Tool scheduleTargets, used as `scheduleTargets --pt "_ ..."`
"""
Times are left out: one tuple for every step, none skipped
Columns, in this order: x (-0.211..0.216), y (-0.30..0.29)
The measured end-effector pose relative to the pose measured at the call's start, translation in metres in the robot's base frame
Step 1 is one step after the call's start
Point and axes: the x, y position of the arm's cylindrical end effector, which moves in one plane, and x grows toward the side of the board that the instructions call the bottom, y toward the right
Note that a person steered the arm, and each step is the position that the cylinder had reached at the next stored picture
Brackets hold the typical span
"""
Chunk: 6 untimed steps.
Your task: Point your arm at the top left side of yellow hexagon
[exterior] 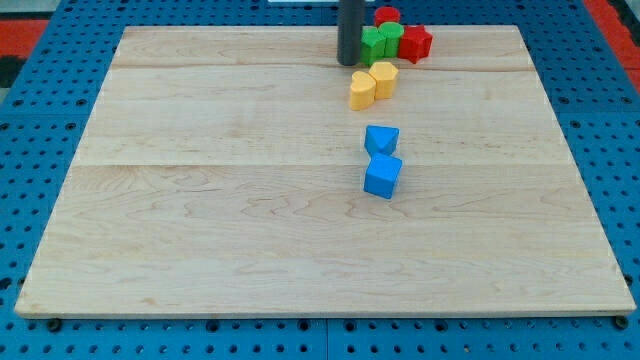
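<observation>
One tip [349, 63], just upper-left of yellow hexagon [384, 78]

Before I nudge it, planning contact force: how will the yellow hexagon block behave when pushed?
The yellow hexagon block likely slides rather than rolls, sitting flat on the smooth wooden board. It touches the other yellow block, so that probably shifts too. My tip stands just upper-left.

No text, labels, brands, numbers or signs are showing anywhere on the blocks or the surface [200, 220].
</observation>
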Motion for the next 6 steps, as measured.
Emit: scheduleTargets --pt "0.000 -0.062" --pt "0.000 -0.135" --pt "0.000 -0.176" --pt "0.000 -0.216" --pt "0.000 -0.232" --pt "0.000 -0.181"
